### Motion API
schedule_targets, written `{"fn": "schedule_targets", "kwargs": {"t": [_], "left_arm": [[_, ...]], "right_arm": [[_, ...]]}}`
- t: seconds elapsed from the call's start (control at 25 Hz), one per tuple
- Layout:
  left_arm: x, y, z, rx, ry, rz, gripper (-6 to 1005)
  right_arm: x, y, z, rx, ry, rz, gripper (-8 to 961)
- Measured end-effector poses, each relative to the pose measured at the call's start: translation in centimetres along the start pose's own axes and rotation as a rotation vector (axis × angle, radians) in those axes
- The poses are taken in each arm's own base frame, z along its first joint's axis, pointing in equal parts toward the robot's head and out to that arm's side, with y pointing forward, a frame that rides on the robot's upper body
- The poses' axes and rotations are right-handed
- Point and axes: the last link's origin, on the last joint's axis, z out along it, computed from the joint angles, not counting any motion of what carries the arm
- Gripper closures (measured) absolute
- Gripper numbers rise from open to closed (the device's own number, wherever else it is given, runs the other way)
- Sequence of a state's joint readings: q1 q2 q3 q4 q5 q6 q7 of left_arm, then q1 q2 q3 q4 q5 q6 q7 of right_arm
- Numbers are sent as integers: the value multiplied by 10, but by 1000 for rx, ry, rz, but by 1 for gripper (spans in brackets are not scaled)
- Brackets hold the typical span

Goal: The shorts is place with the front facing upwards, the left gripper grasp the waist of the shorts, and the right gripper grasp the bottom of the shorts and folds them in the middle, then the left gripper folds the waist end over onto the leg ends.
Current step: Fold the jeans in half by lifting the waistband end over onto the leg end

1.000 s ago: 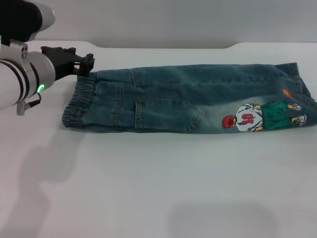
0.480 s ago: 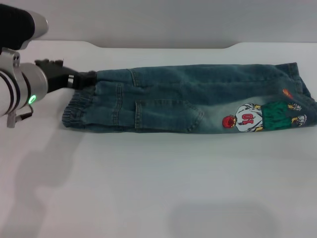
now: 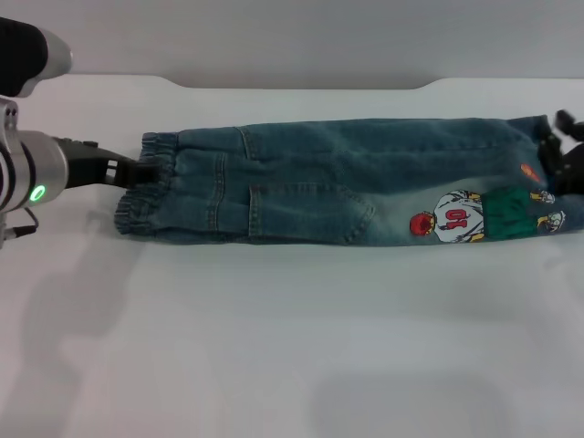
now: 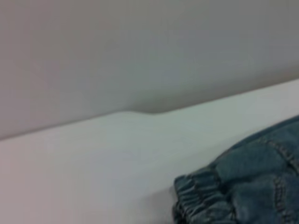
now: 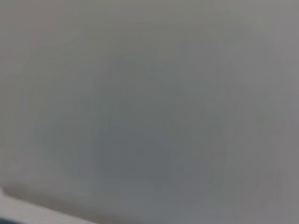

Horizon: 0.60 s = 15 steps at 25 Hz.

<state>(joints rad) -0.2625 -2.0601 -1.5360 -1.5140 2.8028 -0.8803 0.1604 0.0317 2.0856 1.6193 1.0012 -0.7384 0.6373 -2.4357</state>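
White table (image 3: 274,365) fills the head view, bare surface in the foreground, pale wall behind. The shorts (image 3: 347,193) lie flat across its far half, already folded lengthwise into one long strip: stitched pocket panel near the middle, cartoon patch numbered 10 (image 3: 453,216) toward the robot's right. The waist (image 3: 140,187), a puckered elastic band, sits at the robot's left end; the leg ends (image 3: 547,173) at the right end, partly hidden. The left gripper (image 3: 137,172) reaches in low from the left on its silver arm, green light showing, tips above the waistband and not yet touching it. Fingers are spread wide, not pinching the denim. The left wrist view shows only the gathered waistband corner on the table, no fingers. The right gripper (image 3: 564,157) enters at the right edge over the hems, a dark shape; finger state cannot be told. The right wrist view shows mostly grey wall, with the table's edge at the lower left. Judgement: the lengthwise fold seems done, and the step in hand is the left gripper reaching to secure the waist for the second fold. Next move calls for a firm pinch through both layers of elastic, a lift clear of the table, then a carry rightward to lay the waist over the leg ends, with the right gripper holding the leg ends.
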Motion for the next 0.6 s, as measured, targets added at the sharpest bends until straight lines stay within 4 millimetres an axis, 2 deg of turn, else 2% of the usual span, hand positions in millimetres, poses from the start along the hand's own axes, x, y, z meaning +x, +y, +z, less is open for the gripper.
{"fn": "schedule_targets", "kwargs": {"t": [0.2,0.4,0.6], "left_arm": [[-5,-3,0,1,-42,-10,155],[-9,-3,0,-5,-80,-11,153],[-12,-1,2,-13,-117,-8,153]], "right_arm": [[9,17,10,-25,-8,-37,687],[11,25,15,-50,-20,-70,908],[14,30,14,-67,-15,-72,946]]}}
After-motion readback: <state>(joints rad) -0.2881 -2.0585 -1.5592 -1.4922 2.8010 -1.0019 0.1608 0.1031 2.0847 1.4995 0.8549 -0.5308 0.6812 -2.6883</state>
